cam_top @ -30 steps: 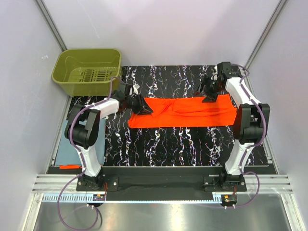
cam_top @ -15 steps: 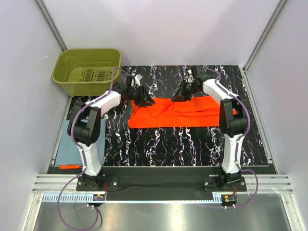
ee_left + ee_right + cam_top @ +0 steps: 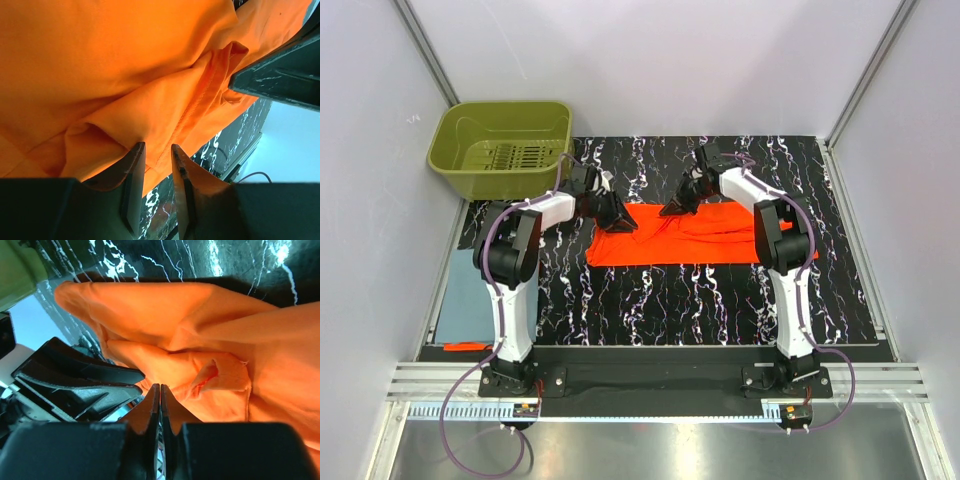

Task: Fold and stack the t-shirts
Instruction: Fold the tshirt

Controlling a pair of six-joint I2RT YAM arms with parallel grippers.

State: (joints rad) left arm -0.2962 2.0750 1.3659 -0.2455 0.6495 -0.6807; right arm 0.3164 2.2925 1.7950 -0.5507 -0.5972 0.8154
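Note:
The orange t-shirt [image 3: 720, 235] lies stretched across the black marbled mat [image 3: 650, 300]. My left gripper [image 3: 617, 218] is at its upper left corner. In the left wrist view its jaws [image 3: 156, 148] stand narrowly apart, open over the orange cloth [image 3: 100, 75]. My right gripper [image 3: 677, 205] is close by on the shirt's upper edge. Its jaws [image 3: 160, 386] are pressed together at a crumpled fold of the cloth [image 3: 215, 375]. A blue-grey folded t-shirt [image 3: 465, 300] lies flat left of the mat, partly behind the left arm.
An olive-green basket [image 3: 505, 148] stands at the back left corner, just behind the left gripper. Grey walls close in on both sides. The two grippers are close together, each showing in the other's wrist view.
My right gripper has travelled left along the shirt's upper edge from its right end and has shut. The left gripper shifted slightly at the left corner, and the cloth there has bunched up.

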